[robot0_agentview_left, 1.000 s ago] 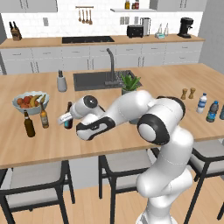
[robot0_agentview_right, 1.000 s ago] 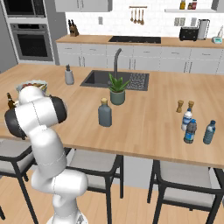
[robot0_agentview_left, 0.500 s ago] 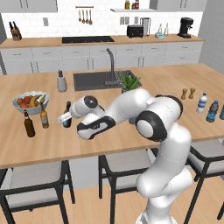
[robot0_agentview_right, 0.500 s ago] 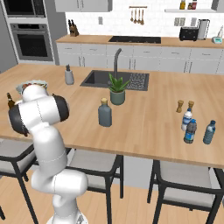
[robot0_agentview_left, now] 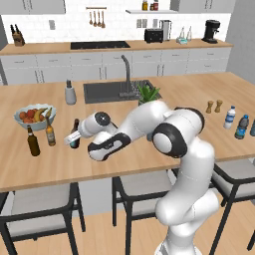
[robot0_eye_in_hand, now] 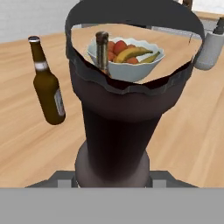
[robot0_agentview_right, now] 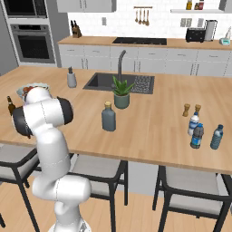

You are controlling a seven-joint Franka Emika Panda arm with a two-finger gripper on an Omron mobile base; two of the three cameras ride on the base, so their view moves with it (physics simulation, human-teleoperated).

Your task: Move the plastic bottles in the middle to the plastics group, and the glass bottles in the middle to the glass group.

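Holding the beer bottle (robot0_agentview_left: 74, 135), your gripper (robot0_agentview_left: 71, 139) is closed on its body, as the hand view shows the dark bottle (robot0_eye_in_hand: 114, 127) rising straight from between the finger tips. The bottle's long axis stands about upright over the counter (robot0_agentview_left: 149, 149), and I cannot tell if its base touches the wood or hangs just above it.

The relation that matters now: the glass group lies just beside the held bottle, on the far-left end of the counter. In the hand view the olive bottle stands to the left and the amber bottle is straight ahead, with the fruit bowl (robot0_eye_in_hand: 127, 59) behind it. So you need, I think, only a short move toward them, keeping the bottle upright.

Counting: in the glass group you have two bottles, the olive one (robot0_agentview_left: 33, 141) and the amber one (robot0_agentview_left: 50, 132). At the far right I count three water bottles near the shakers (robot0_agentview_right: 191, 109): one white bottle (robot0_agentview_right: 194, 122), one dark blue bottle (robot0_agentview_right: 196, 136) and one blue-tinted bottle (robot0_agentview_right: 216, 137). One flask (robot0_agentview_right: 108, 117) is in the middle, well apart from your gripper, near the plant (robot0_agentview_right: 121, 94).
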